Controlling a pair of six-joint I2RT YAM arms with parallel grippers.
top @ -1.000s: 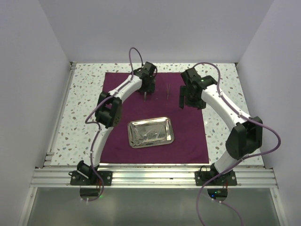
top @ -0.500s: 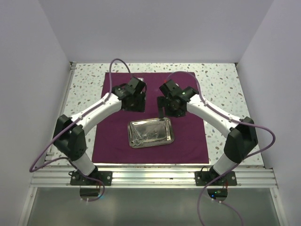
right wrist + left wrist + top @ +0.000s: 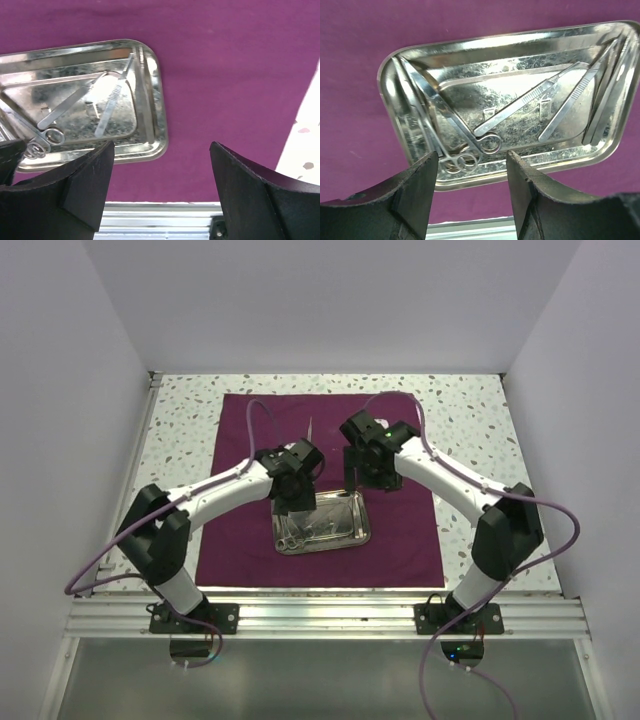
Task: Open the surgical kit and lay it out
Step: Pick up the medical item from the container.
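The dark purple cloth (image 3: 400, 530) lies spread flat on the table. The shiny steel tray (image 3: 364, 525) sits near its middle. In the left wrist view the tray (image 3: 390, 95) holds scissors (image 3: 447, 117), ring-handled forceps (image 3: 460, 161) and thin tweezers (image 3: 570, 100). One thin silver instrument (image 3: 311, 427) lies on the far part of the cloth. My left gripper (image 3: 293, 505) hangs open and empty over the tray's left end (image 3: 472, 165). My right gripper (image 3: 349, 480) is open and empty just beyond the tray's right corner (image 3: 162, 150), the tray rim (image 3: 157, 115) to its left.
The speckled tabletop (image 3: 180, 440) surrounds the cloth. White walls stand on three sides. An aluminium rail (image 3: 320, 615) runs along the near edge, and it also shows in the right wrist view (image 3: 160, 220).
Both arms have drawn back from the far part of the cloth toward the tray. The left gripper now hangs over the tray's left end, and a thin instrument lies where it was.
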